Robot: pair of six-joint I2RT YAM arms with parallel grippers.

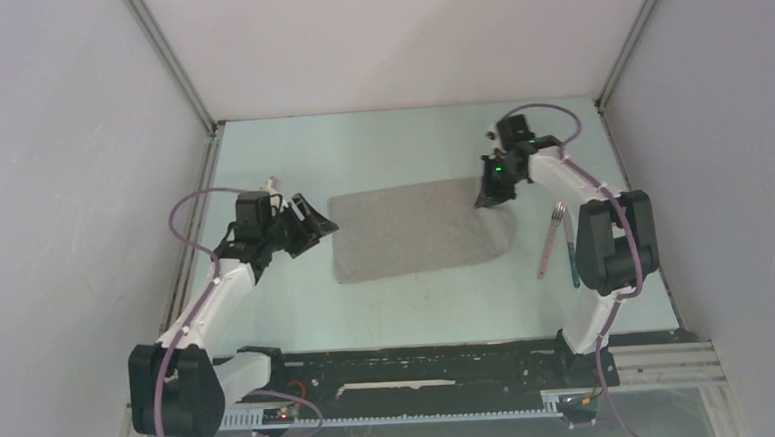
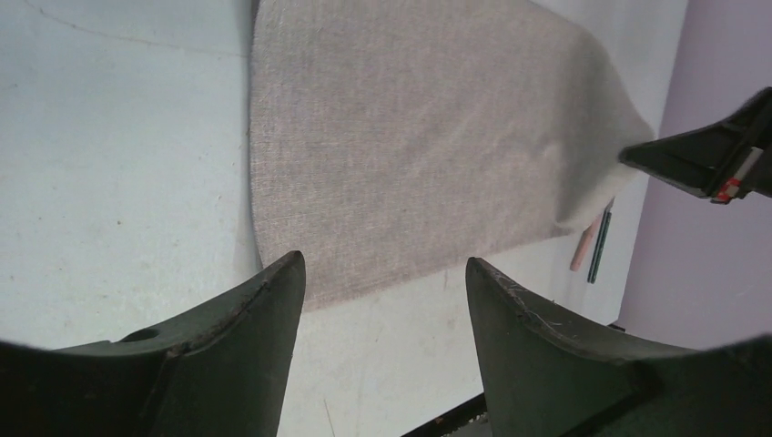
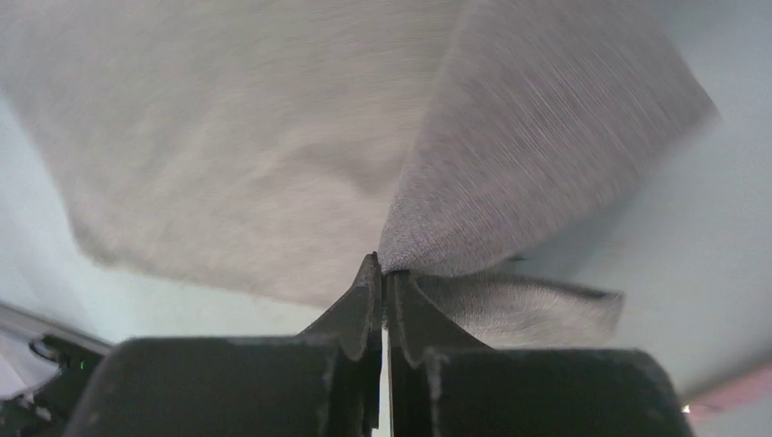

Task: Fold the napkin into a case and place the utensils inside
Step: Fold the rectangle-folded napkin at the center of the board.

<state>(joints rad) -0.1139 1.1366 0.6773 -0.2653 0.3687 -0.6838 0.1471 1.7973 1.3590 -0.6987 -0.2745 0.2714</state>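
— What is held by the right gripper (image 3: 382, 270)?
— The raised middle of the right edge of the taupe-grey rectangular cloth napkin (image 1: 409, 232) is pinched between its closed jaws.
— And the left gripper (image 1: 316, 222)?
— Its jaws are held apart, just beside the napkin's left edge on the pale table (image 1: 368, 310).

Plain white walls (image 1: 62, 195) box in a pale green table (image 1: 410, 142) under even light.
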